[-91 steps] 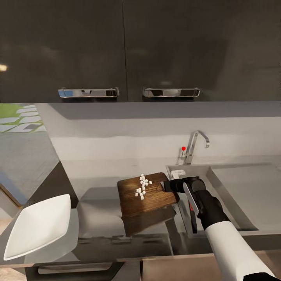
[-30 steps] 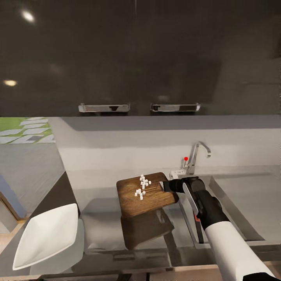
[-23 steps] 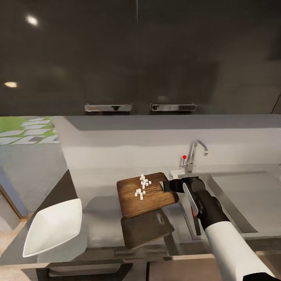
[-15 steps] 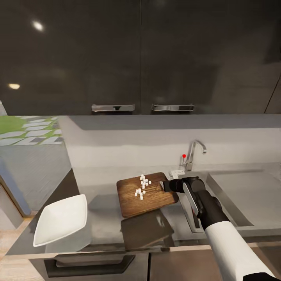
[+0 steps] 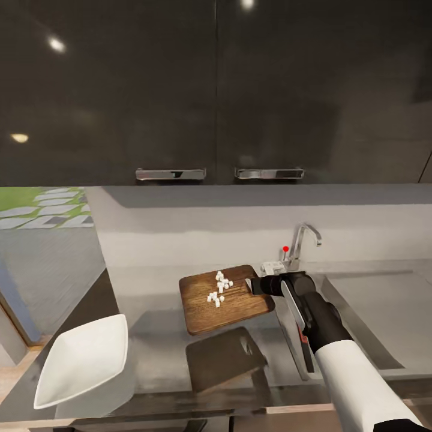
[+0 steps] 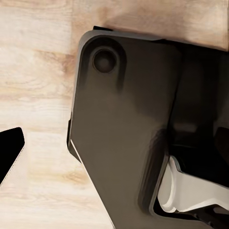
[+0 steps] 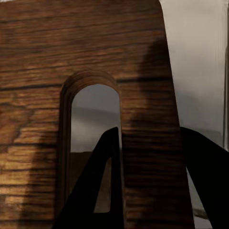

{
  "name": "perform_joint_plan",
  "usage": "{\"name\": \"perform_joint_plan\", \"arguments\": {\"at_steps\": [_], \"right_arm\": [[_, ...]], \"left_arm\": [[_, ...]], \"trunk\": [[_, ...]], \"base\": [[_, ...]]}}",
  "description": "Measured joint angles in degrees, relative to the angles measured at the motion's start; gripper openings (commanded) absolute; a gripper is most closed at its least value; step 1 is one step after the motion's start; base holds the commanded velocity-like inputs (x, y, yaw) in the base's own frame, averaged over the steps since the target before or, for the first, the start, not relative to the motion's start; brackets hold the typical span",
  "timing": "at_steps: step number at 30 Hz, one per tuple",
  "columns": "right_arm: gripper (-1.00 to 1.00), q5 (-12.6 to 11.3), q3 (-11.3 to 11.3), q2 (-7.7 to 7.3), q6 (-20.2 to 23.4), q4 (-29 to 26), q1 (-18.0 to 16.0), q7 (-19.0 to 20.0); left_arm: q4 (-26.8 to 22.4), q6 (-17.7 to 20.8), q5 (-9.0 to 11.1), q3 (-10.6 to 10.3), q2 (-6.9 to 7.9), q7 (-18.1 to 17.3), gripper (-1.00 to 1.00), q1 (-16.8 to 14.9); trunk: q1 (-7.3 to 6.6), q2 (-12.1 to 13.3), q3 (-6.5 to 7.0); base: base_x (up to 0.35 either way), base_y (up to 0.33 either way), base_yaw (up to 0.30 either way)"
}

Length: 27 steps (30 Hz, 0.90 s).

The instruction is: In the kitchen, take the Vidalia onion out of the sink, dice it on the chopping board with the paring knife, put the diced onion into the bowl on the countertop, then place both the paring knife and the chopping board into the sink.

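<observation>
right tool [image 5: 257, 284] gripping chopping board [image 5: 225, 298]

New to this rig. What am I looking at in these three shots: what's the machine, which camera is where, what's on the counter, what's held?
These are simulator renders from a wheeled two-armed robot in a kitchen.

The big picture is from its head camera, looking down over the grey countertop. The white-sleeved arm ends in the right gripper, which is shut on the edge of the chopping board. The board is lifted off the counter, with its shadow showing below, and the diced onion sits on top as small white cubes. The white bowl stands at the counter's near left, and the sink with its tap is on the right.

The right wrist camera looks along the fingers, close against the board's wood grain and handle slot.

The left wrist camera faces dark robot parts above a wooden floor.
</observation>
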Motion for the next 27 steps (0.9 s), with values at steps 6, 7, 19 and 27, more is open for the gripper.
{"name": "perform_joint_plan", "arguments": {"at_steps": [6,7,19,27], "right_arm": [[-1.00,-0.1,0.0,0.04,0.0,0.0,0.0,0.0],[-1.00,0.0,0.0,0.05,0.0,0.0,0.0,0.0],[-1.00,-0.2,0.1,0.15,-0.7,0.0,0.0,0.0],[-1.00,-0.2,0.1,0.17,-1.6,0.0,0.0,0.0]], "left_arm": [[0.0,0.1,0.0,0.0,0.09,0.0,1.00,0.0],[0.0,0.1,0.0,0.0,0.08,0.0,1.00,0.0],[0.0,0.1,0.0,0.0,0.07,0.0,1.00,0.0],[0.0,0.1,0.0,0.0,0.07,0.0,1.00,0.0]], "trunk": [[0.02,0.0,0.52],[0.03,0.0,0.61],[0.03,0.0,1.71],[0.03,0.0,2.43]], "base": [[0.168,0.000,0.000],[0.040,0.000,0.000],[0.006,0.000,0.000],[0.000,0.000,0.000]]}}
